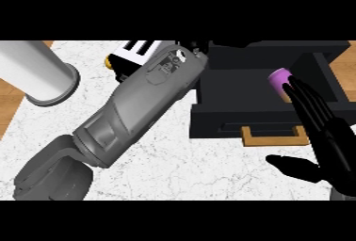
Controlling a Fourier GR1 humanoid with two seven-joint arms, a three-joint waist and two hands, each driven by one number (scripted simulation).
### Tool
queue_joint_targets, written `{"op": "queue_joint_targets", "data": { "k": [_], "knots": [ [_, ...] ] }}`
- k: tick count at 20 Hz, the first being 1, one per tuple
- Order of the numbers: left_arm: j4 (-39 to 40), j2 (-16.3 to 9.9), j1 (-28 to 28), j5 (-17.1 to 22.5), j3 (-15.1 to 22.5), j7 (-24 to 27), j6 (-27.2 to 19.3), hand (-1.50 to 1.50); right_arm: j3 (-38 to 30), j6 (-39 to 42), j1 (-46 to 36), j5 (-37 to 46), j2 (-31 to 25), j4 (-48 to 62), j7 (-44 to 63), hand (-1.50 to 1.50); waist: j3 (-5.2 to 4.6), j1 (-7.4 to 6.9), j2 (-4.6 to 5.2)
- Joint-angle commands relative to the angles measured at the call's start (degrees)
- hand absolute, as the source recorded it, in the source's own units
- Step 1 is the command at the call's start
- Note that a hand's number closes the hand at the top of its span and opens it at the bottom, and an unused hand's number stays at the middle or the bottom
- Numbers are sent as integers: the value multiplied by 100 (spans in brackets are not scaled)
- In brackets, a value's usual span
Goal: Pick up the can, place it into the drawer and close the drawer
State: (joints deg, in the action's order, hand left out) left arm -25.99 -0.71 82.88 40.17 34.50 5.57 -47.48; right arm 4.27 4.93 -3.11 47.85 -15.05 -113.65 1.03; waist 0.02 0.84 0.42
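Purple can point(279, 81) is sitting in the open drawer point(327, 70), probably light, rigid, slick; right hand point(327, 127) fingers straight beside it, left hand's fingers hidden, can't tell.

The counter top point(167, 160) looks like white marble with thin grey veins, smooth and a little matt. Wood with a warm brown grain shows at its edge point(8, 101). The drawer point(230, 115) is matt black, and its handle point(274, 140) looks like light wood. The can point(279, 81) has a smooth purple surface. The left forearm point(139, 108) is grey, smooth like metal. The right hand point(327, 141) is plain matt black.
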Motion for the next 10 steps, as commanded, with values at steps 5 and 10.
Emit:
{"op": "queue_joint_targets", "data": {
  "k": [5, 10],
  "knots": [
    [-562, -603, 121, -272, -30, -812, 65, -150, 230, -719, -255, 1033, 183, 1280, -59, -150, -1, -167, -76],
    [-1277, -967, -563, -444, 86, -890, 189, -150, 21, -1629, -1101, 1297, 608, 2901, -215, -150, 0, -303, -65]
  ]
}}
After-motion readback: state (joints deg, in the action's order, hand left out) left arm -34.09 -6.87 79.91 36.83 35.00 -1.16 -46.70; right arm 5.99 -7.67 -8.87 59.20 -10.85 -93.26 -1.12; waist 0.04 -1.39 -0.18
